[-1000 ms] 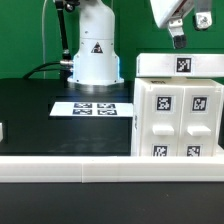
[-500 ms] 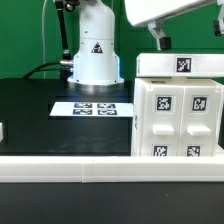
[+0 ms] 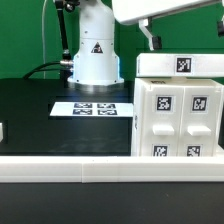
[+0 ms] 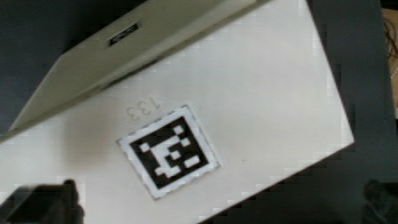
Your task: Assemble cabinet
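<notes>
The gripper point(image 3: 150, 38) hangs with its jaws spread as wide as they go, holding nothing and touching nothing. Two dark fingers show in the exterior view, one above the cabinet point(image 3: 178, 110) at about eleven o'clock from its top tag point(image 3: 184, 65), the other at the right edge of the view. In the wrist view both fingertips point(image 4: 39, 203) frame a tagged white panel point(image 4: 196, 120) below them. The cabinet stands upright on the black table point(image 3: 40, 115), at three o'clock from the marker board point(image 3: 92, 108), its tagged front facing the exterior camera.
</notes>
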